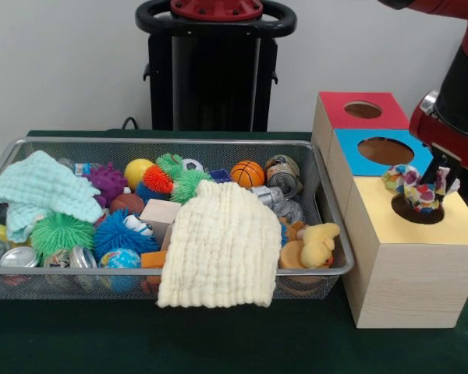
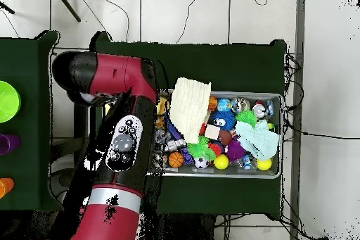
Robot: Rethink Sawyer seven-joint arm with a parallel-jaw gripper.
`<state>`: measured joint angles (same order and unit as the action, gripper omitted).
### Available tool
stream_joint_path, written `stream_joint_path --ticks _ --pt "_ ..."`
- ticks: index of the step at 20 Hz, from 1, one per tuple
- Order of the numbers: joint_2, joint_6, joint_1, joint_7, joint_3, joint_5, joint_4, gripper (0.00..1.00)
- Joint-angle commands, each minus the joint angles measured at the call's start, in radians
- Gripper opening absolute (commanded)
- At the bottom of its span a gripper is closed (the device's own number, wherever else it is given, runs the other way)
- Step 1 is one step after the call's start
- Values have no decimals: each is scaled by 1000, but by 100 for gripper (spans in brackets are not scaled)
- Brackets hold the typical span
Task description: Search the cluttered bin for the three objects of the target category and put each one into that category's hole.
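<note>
My gripper (image 1: 427, 185) hangs at the right, over the yellow-topped wooden box (image 1: 452, 227). It is shut on a multicoloured cloth that sits right above the dark hole (image 1: 415, 215) in that box, its lower end at the rim. The wire bin (image 1: 171, 142) to the left is full of balls, spiky toys, cans and cloths. A yellow plush duck (image 1: 320, 243) lies in its right front corner. In the overhead view the red arm (image 2: 119, 146) covers the boxes and the gripper.
A blue-topped box (image 1: 351, 152) and a red-topped box (image 1: 335, 113) stand behind the yellow one, each with a hole. A cream cloth (image 1: 218, 249) drapes over the bin's front rim. A mint cloth (image 1: 43, 187) lies at its left end.
</note>
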<state>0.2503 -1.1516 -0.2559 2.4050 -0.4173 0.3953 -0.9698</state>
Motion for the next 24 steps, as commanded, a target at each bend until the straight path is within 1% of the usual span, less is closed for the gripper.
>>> stream_joint_path --ticks 1,7,17,24 --pt "27 86 -1 288 36 31 -165 0" --pt "17 98 12 263 41 31 -154 0" --pt "6 159 2 257 41 29 -174 0" --pt "-16 171 3 257 44 28 -151 0"
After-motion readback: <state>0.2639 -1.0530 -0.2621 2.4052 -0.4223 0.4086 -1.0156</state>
